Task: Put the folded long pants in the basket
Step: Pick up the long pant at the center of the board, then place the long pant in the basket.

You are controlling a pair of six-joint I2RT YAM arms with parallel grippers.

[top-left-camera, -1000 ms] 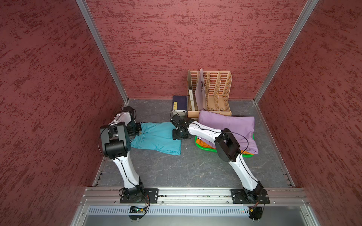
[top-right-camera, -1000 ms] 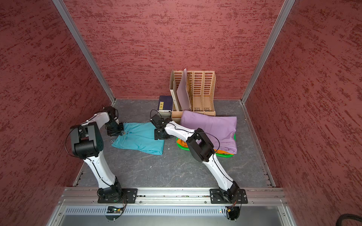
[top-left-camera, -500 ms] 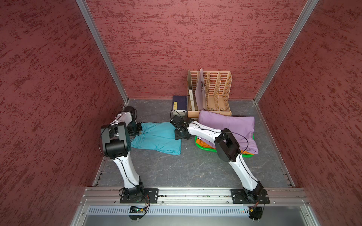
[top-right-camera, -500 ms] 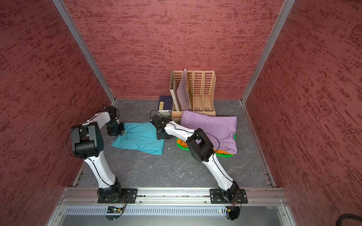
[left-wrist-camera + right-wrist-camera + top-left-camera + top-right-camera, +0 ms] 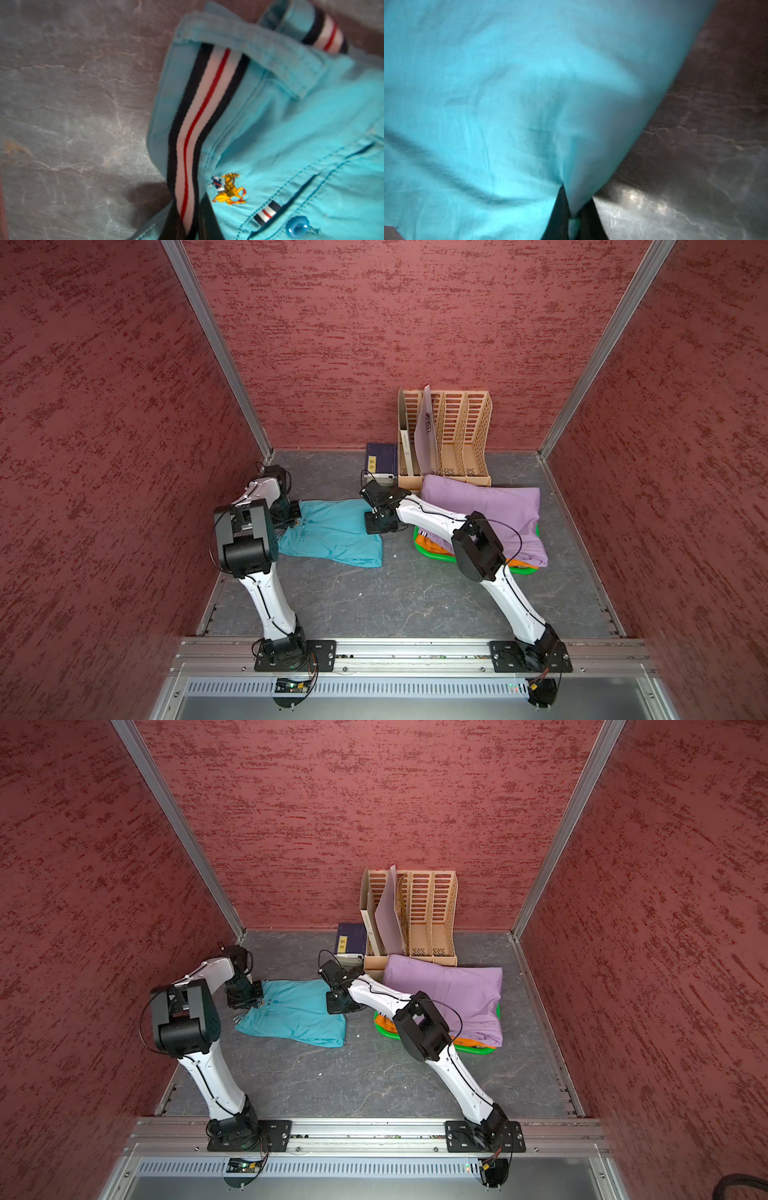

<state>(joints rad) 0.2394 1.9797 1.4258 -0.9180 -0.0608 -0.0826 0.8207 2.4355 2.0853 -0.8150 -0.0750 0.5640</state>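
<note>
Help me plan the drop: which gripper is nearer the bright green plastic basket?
Right. The right gripper, shut on the folded teal cloth pants, is beside the basket's corner; the left gripper clamps the striped waistband end, the pants' whole length farther away.

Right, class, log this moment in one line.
left pincer: shut on teal pants | right pincer: shut on teal pants | lilac pants: on green basket

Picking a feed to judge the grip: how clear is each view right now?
Both top views: sharp, evenly lit, teal pants plain. Left wrist: logo crisp, waistband blurring farther off. Right wrist: pants soft all over, floor dark, with glare near the fingers.
</note>
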